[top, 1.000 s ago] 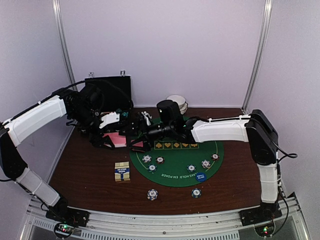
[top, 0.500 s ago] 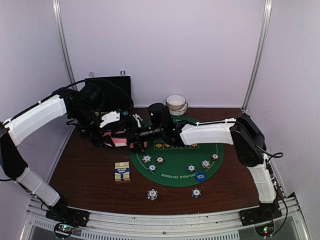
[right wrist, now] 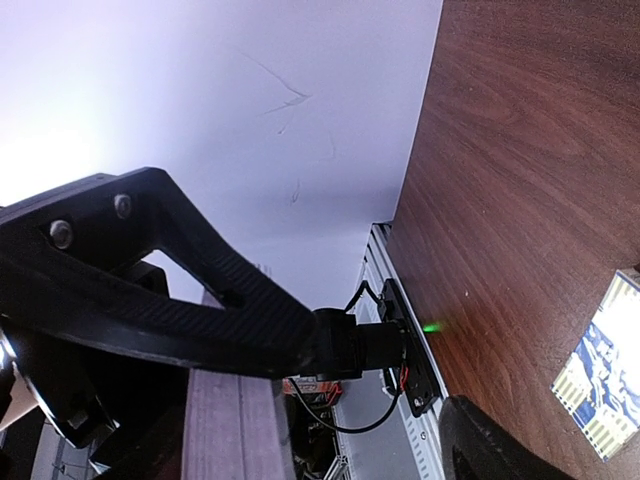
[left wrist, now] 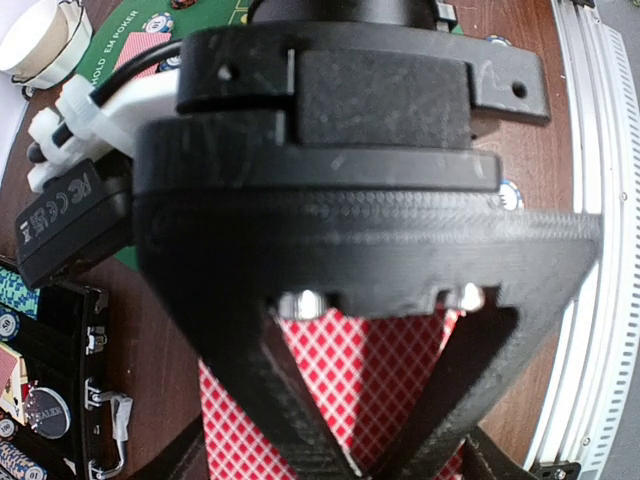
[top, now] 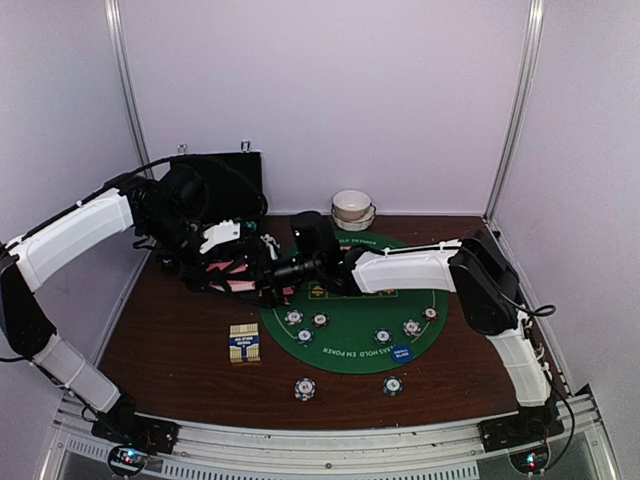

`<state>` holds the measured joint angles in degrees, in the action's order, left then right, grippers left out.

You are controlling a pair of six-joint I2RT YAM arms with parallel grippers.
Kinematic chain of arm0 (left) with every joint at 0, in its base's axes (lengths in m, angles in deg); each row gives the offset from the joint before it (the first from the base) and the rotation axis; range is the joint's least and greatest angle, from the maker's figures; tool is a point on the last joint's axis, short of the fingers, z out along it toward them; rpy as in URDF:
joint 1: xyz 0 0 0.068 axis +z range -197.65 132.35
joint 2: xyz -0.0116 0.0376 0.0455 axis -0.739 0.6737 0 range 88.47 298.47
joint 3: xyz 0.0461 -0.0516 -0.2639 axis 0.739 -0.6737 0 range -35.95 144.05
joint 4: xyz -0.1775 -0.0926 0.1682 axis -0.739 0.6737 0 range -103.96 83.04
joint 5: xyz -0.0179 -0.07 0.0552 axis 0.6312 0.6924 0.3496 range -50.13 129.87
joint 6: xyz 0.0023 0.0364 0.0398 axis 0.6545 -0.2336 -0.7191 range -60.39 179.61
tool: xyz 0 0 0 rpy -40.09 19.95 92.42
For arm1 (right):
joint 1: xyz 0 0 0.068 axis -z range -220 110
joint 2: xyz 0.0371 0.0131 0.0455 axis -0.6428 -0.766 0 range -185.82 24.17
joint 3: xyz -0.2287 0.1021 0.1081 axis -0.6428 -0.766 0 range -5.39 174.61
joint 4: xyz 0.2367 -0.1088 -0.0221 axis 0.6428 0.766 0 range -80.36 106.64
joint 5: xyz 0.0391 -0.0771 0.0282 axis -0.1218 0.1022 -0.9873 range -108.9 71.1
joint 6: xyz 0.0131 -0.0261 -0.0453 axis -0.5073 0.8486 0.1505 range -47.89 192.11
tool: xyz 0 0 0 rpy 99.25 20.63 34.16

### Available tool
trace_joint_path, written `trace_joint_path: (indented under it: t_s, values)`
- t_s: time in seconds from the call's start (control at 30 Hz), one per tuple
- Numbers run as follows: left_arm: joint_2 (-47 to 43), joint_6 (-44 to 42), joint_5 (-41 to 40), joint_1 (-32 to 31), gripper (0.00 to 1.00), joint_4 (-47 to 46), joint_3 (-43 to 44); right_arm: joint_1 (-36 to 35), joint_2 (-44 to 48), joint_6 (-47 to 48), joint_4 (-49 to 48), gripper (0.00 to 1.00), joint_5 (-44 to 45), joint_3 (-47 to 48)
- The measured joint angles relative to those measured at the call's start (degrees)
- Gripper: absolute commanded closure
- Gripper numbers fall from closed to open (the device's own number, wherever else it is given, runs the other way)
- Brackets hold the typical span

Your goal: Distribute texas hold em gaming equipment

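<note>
Brown wooden table point(top: 170, 345): we see it from above; a round green felt mat point(top: 355, 340) printed for poker lies on it, and we place everything else by that mat.
Black case point(top: 225, 175): off the felt, beyond the mat's far left, with its lid upright against the back wall.
Left gripper point(left wrist: 340, 460): over the wood just left of the mat's far left rim. Its jaws are well apart, pinching the pink-backed playing cards point(left wrist: 370, 370).
Right gripper point(top: 268, 272): stretched across the mat's far left rim, tip to tip with the left gripper. We see its jaws spread apart, with the cards' edge beside one finger; we cannot tell whether it touches them.
White bowls point(top: 352, 208): stacked just beyond the mat's far edge.
Card box point(top: 245, 343): striped yellow and blue, flat on the wood just left of the mat.
Poker chips point(top: 294, 317): several are scattered across the middle of the mat. Two more sit on the wood just past its near edge.
Blue round button point(top: 401, 353): on the felt, close to the mat's near right rim.
</note>
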<state>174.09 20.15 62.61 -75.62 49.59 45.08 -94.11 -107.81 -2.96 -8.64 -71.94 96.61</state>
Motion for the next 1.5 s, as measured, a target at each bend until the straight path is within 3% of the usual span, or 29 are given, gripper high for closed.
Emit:
trace_joint_path:
  t_s: [0.83, 1.2, 1.5]
  values:
    - [0.0, 0.0, -0.2, 0.0, 1.00, 0.9, 0.0, 1.6, 3.7, -1.2, -3.9, 0.43, -1.4, -6.5]
    - [-0.2, 0.0, -0.2, 0.0, 1.00, 0.8, -0.1, 2.6, 5.9, -1.2, -3.7, 0.41, -1.6, -8.9]
    - [-0.2, -0.1, -0.2, 0.0, 1.00, 0.9, -0.2, 3.8, 9.6, 0.2, -1.1, 0.63, -2.2, -9.9]
